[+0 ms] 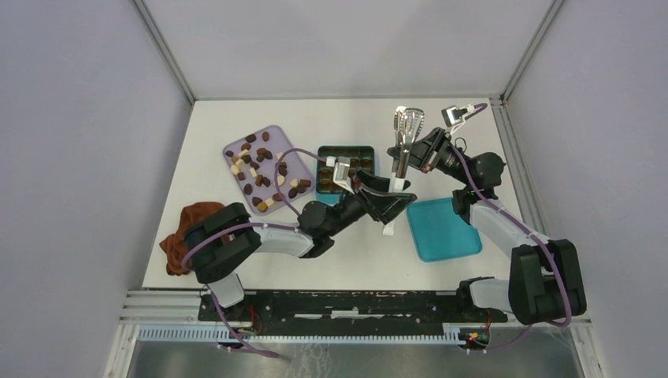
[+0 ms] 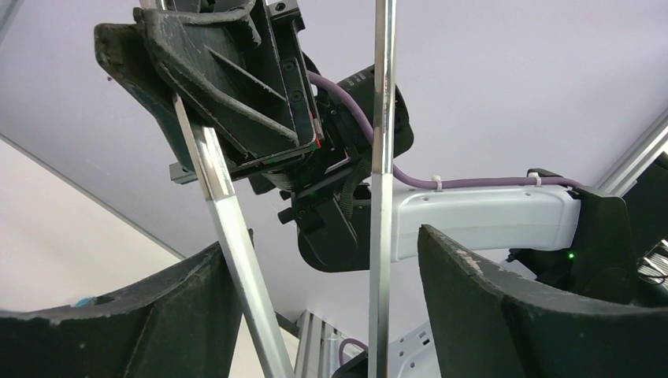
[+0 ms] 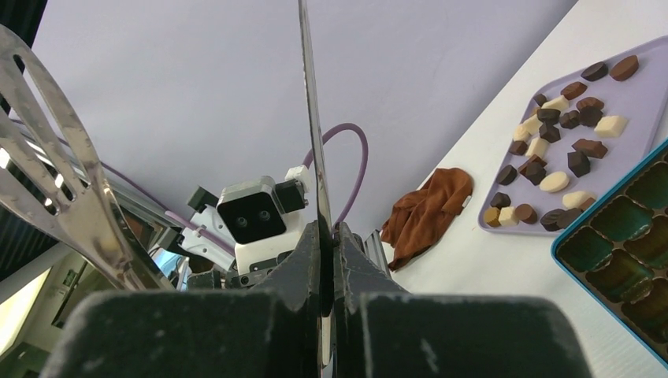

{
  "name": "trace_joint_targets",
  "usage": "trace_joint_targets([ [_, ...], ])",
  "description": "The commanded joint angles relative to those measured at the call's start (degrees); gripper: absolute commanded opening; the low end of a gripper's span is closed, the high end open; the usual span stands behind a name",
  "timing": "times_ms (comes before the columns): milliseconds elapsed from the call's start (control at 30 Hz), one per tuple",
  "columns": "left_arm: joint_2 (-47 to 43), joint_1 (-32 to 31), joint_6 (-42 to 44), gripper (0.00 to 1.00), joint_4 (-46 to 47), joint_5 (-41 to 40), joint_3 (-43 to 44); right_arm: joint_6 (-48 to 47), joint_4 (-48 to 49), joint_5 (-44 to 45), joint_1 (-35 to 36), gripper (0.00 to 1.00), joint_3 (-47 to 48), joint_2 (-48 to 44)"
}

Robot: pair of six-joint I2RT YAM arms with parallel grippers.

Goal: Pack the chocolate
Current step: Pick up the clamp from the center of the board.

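White table [image 1: 224, 126], grey walls [image 1: 339, 47]; right jaws grip tongs [image 1: 404, 146], left jaws open.

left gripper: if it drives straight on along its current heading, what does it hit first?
The tongs: their steel arms run between the left gripper's open fingers. Just beyond sits the right gripper, shut on them; how far beyond is hard to judge.

We see a white table [image 1: 236, 118] carrying four things directly. A lilac tray [image 1: 276, 130] sits at the far left, with a teal box of gridded cells [image 1: 346, 147] just beside it on the right. A flat teal lid [image 1: 443, 228] lies nearer, to the right. A reddish-brown cloth [image 1: 197, 213] is bunched at the left edge.
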Motion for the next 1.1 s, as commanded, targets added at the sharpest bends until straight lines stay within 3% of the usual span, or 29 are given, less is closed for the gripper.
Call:
trace_joint_targets([
  [0, 0.0, -0.3, 2.7, 0.8, 6.4, -1.3, 1.4, 0.4, 2.3, 1.3, -0.2, 0.0, -0.1, -0.5],
  [367, -1.3, -0.3, 3.2, 0.45, 9.1, 0.0, -0.2, -0.3, 1.9, 0.9, -0.2, 0.0, 0.3, -0.2],
  [667, -1.0, 0.2, 1.6, 0.55, 9.8, 2.9, 0.9, -1.1, 1.9, 0.3, -0.2, 0.0, 0.2, 0.0],
  [1067, -0.6, 1.4, -1.4, 0.61, 10.3, 3.6, 1.2, -2.1, 2.6, -0.4, -0.2, 0.01, 0.4, -0.5],
])
